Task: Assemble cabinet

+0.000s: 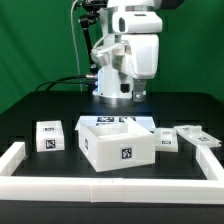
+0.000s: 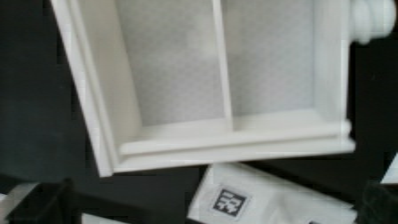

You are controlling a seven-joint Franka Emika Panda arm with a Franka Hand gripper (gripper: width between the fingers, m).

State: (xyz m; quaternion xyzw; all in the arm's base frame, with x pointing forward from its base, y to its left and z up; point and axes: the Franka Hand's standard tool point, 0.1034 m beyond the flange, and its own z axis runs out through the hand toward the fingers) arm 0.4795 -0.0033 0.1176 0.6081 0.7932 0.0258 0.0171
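Note:
The cabinet body (image 1: pixel 118 143) is a large white open-topped box with a tag on its front, standing mid-table. In the wrist view I look down into it (image 2: pixel 214 80): a thin divider (image 2: pixel 224 60) splits its inside into two bays. A white tagged panel (image 2: pixel 249 195) lies beside the body. My gripper (image 1: pixel 117 97) hangs behind and above the body, touching nothing. Its fingers are open.
A small tagged block (image 1: pixel 47 136) sits at the exterior view's left of the body. Two tagged pieces (image 1: pixel 166 140) (image 1: pixel 196 135) lie at its right. The marker board (image 1: pixel 118 122) lies behind the body. A low white border rail (image 1: pixel 100 186) frames the table's front and sides.

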